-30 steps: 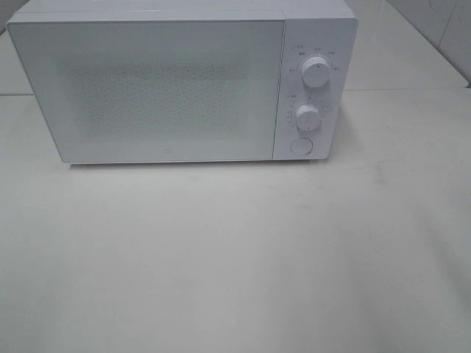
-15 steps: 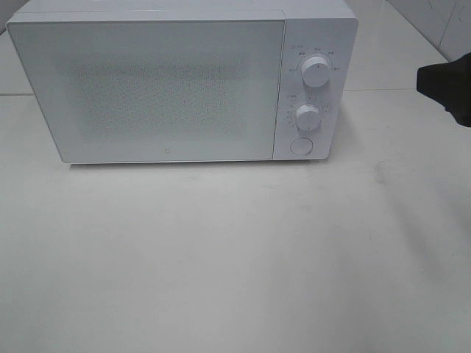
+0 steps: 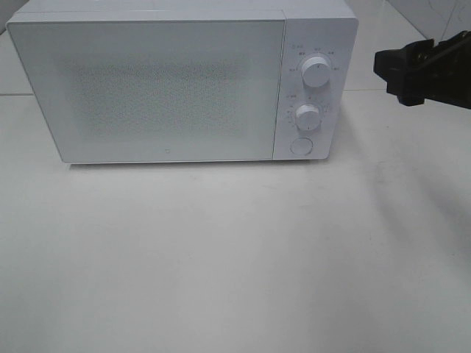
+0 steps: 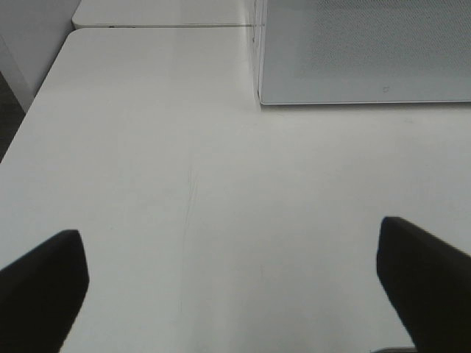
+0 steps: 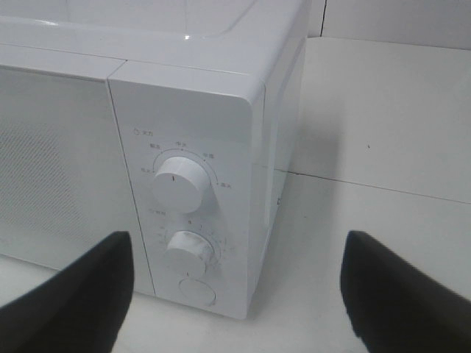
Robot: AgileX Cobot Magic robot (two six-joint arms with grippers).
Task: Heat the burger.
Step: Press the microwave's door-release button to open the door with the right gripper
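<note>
The burger is out of view in every frame. A white microwave [image 3: 147,88] stands at the back of the table with its door shut. Its control panel has an upper knob [image 3: 316,71], a lower knob [image 3: 307,116] and a round button [image 3: 300,145]. My right gripper [image 3: 394,73] hangs in the air to the right of the panel, level with the knobs and apart from them. In the right wrist view it [image 5: 235,294] is open and empty, facing the knobs [image 5: 179,184]. My left gripper [image 4: 235,287] is open and empty over the table, short of the microwave's front left corner [image 4: 261,95].
The white table [image 3: 221,257] stretches in front of the microwave. A seam between table tops runs level with the microwave's middle [image 3: 397,90]. The table's left edge shows in the left wrist view [image 4: 44,95]. A tiled wall stands at the back right [image 3: 441,18].
My right gripper has come into the exterior view from the right edge and moved left toward the microwave's control panel. The microwave has not moved.
</note>
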